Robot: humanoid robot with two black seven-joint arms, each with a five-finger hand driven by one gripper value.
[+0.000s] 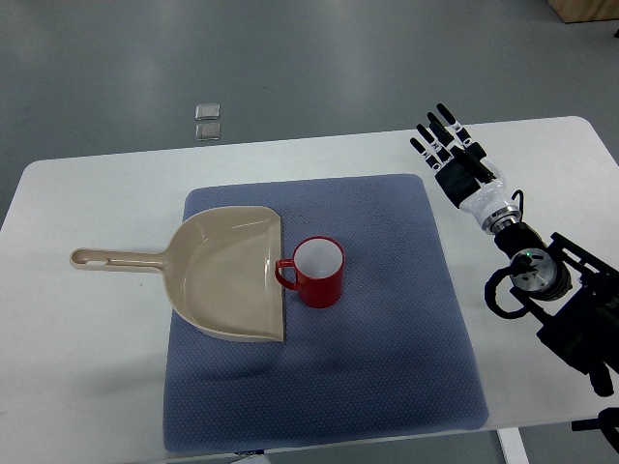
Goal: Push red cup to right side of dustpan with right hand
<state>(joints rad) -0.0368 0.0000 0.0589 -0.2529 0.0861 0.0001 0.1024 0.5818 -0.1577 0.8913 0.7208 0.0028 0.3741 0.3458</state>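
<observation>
A white counter (pixel 87 329) with rounded corners carried a blue-grey mat (pixel 387 338), spread flat across its middle. Beyond the counter's far edge lay grey floor (pixel 290 58), with two small pale square plates (pixel 207 121) set close together on it.
</observation>
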